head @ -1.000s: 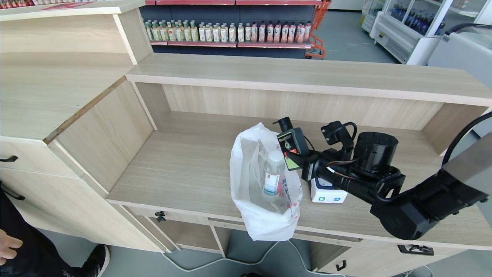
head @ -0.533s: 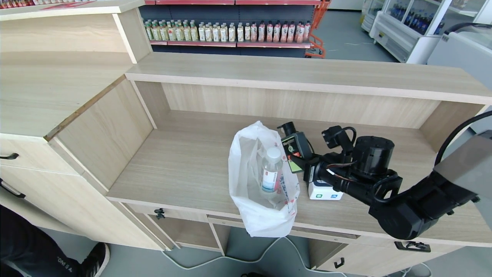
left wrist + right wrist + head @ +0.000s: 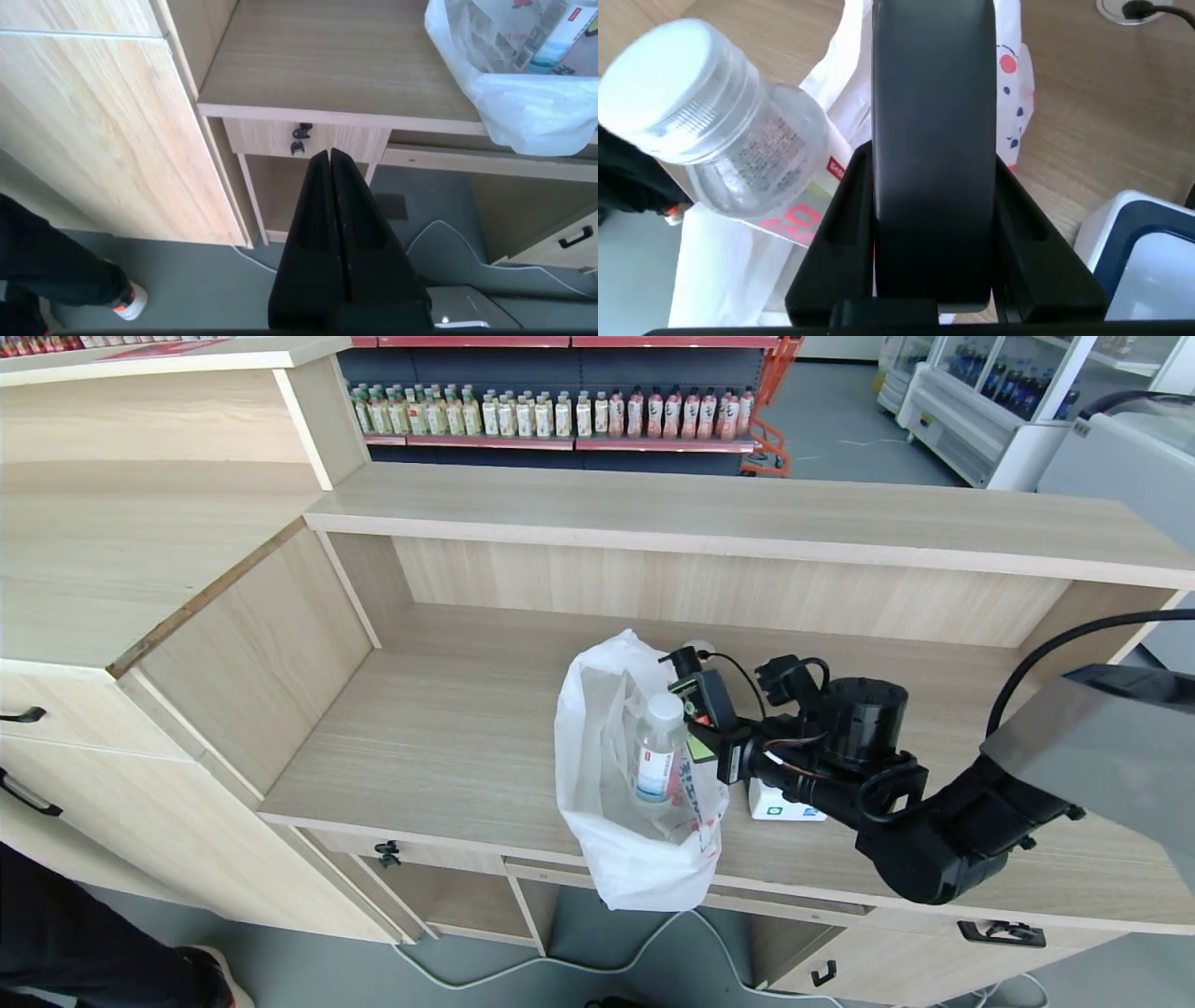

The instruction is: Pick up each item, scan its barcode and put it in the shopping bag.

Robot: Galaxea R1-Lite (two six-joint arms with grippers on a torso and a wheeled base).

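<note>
A clear bottle (image 3: 658, 756) with a white cap stands upright inside the white plastic bag (image 3: 583, 775), just beyond the tip of the right claw (image 3: 721, 737) and a little to one side of it. Whether the two touch cannot be told. The bag's mouth gapes upward right at the claw's tip, and its rim rises beside the claw. The right claw is clamped on a black box (image 3: 705, 695), with one finger on each side of the box. A thin cable (image 3: 724, 660) runs from a round hole in the counter back behind the claw. Under the wrist behind the claw, a small white box (image 3: 780, 800) sits on the pale wood counter (image 3: 448, 737), just beside the bag. The bag bulges over the counter's front edge. The left claw (image 3: 330, 187) has its fingers pressed together with nothing between them. It is held high in front of the counter, above the grey floor. The bag is well apart from it, off to one side.
</note>
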